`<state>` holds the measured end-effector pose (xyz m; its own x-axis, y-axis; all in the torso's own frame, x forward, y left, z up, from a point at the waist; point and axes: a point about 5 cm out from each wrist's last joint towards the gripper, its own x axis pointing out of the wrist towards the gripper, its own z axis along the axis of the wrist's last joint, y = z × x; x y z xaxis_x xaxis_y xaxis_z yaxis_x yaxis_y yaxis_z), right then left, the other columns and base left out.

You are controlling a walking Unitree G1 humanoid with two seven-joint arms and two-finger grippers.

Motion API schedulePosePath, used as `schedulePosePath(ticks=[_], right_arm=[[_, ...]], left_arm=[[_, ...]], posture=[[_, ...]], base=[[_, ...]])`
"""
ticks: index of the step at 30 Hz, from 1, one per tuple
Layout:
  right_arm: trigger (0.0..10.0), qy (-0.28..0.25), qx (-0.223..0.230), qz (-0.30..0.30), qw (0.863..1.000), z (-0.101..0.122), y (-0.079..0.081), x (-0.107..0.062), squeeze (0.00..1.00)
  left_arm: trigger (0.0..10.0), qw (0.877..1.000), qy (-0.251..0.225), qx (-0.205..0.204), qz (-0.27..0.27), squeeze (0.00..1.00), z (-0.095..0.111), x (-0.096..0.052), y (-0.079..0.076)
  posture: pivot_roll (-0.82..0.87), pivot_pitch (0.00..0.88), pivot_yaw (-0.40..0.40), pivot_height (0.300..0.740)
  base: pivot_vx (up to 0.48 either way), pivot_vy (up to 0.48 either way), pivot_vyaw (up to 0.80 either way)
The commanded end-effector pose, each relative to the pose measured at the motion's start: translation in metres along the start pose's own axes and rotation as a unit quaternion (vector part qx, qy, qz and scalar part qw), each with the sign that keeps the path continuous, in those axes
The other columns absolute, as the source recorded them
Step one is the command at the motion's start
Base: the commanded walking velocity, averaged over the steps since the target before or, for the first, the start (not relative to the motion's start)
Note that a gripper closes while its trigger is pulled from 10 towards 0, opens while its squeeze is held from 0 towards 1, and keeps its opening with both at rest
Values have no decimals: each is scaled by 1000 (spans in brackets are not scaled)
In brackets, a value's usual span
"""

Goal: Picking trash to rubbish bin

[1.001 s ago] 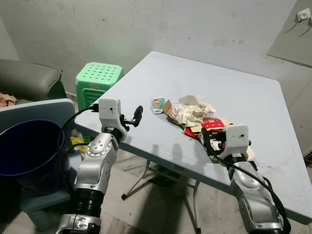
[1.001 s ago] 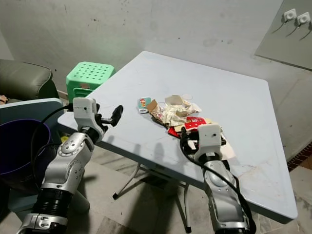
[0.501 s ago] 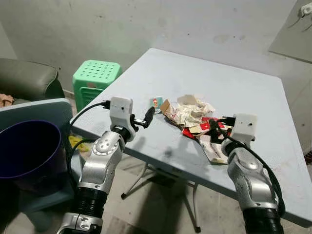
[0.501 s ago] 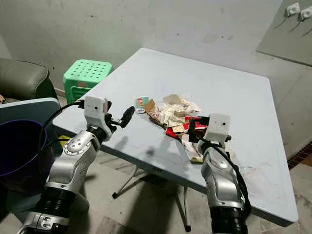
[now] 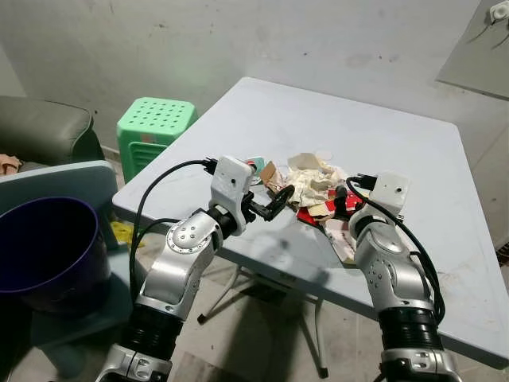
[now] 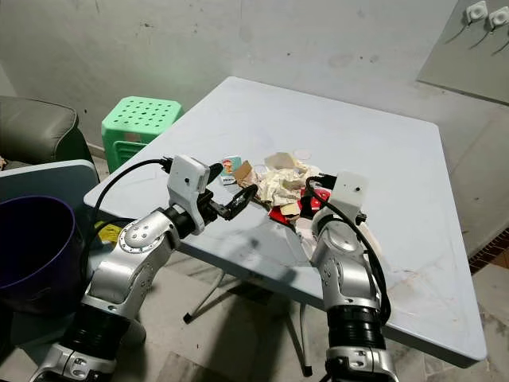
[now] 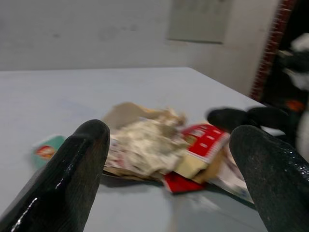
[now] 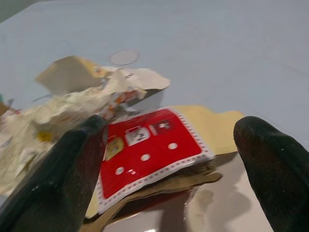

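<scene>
table: smooth pale grey top | trash pile: crumpled cream paper, torn brown card, glossy red packet, mid-table near front edge | left gripper: fingers spread, just beside pile | right gripper: fingers spread over red packet | bin: round purple plastic, on chair seat, well left of table

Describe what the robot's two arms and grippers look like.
Both arms are jointed silver metal with ribbed black collars near the base. Each wrist carries a white boxy module with a black cable looping back along the arm. The left gripper and right gripper each have two long, rounded, glossy black fingers.
</scene>
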<state>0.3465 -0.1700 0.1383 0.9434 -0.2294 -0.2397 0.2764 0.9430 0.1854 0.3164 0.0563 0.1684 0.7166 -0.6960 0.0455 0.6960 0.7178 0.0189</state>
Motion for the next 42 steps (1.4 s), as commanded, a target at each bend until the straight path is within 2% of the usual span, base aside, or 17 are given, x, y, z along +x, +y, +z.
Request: schedulePosePath(ticks=[1,10,14,18,27,28,29,30,31,32,33,42], right_arm=[[10000,7,18,-17,1000,3,-4,3,0],[10000,30,58,-37,997,1,-9,7,0],[10000,40,89,-27,995,0,-6,8,0],[10000,56,120,-4,991,0,4,10,0],[10000,90,165,18,982,-2,14,11,0],[8314,97,171,19,980,-4,15,11,0],[8157,103,177,19,979,-5,15,10,0],[4549,103,175,16,979,-6,14,10,0],[2510,103,172,14,980,-6,14,10,0],[2510,103,171,12,980,-6,13,11,0],[0,103,171,12,980,-6,13,11,0],[0,110,176,3,978,-8,10,11,0]], left_arm=[[10000,1000,4,7,-29,0,0,-1,-10],[10000,999,9,1,-32,0,-4,-2,-14],[10000,999,7,-1,-35,0,-3,-2,-16],[10000,999,6,-5,-37,0,-2,-3,-17],[10000,999,5,-10,-36,0,-1,-3,-19],[10000,999,4,-12,-33,0,0,-4,-18],[10000,999,4,-12,-32,0,0,-4,-18],[10000,999,4,-13,-30,0,0,-5,-17],[10000,999,3,-15,-29,0,0,-5,-17],[10000,999,3,-15,-28,0,0,-5,-17],[10000,1000,3,-15,-27,0,0,-5,-17],[10000,1000,0,-20,-22,0,2,-4,-16]], posture=[[-83,84,-78,740],[-77,82,-81,740],[-76,81,-82,740],[-77,81,-82,740],[-70,90,-91,740],[-70,91,-92,740],[-70,93,-93,740],[-70,94,-94,740],[-70,94,-94,740],[-71,95,-95,740],[-70,97,-94,740],[-72,108,-93,740]], base=[[0,0,0],[0,0,0],[0,0,0],[0,0,0],[0,0,0],[0,0,0],[0,0,0],[0,0,0],[0,0,0],[0,0,0],[0,0,0],[0,0,0]])
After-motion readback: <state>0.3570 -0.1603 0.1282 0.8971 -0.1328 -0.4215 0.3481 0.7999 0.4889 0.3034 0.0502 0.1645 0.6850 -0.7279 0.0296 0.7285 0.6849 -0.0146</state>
